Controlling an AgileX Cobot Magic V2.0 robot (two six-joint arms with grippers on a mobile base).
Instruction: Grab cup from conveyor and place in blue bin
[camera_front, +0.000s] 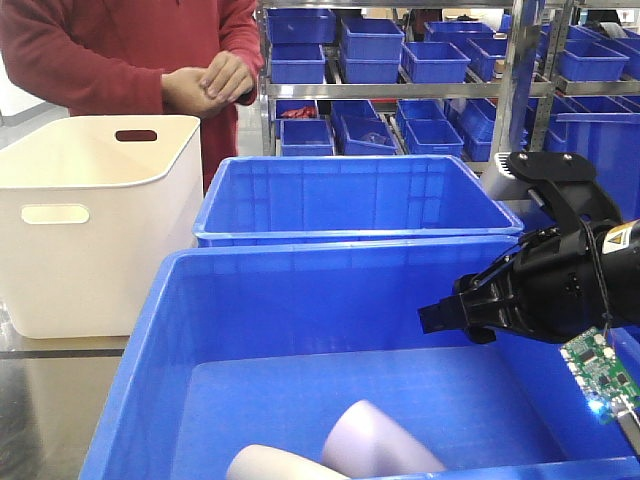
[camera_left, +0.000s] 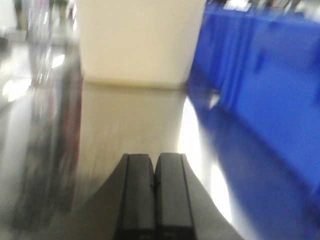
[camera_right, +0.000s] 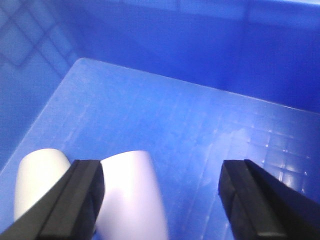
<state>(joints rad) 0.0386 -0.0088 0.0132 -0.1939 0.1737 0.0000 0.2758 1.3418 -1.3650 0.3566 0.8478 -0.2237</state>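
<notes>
With two cups (camera_right: 131, 195) lying in the blue bin (camera_front: 330, 300), the released right tool (camera_right: 162, 192) is needing a straight lift clear of the walls.

Black pincer (camera_front: 440, 318), green circuit board (camera_front: 601, 376)

The right arm (camera_front: 560, 285) reaches in from the right, over the blue bin (camera_front: 150, 330), its black wrist bent leftward. The right hand (camera_right: 162, 192) hangs above the bin's floor with fingers spread wide, gripping nothing. The left hand (camera_left: 155, 192) sits outside the bin, left of it, fingers pressed together.
</notes>
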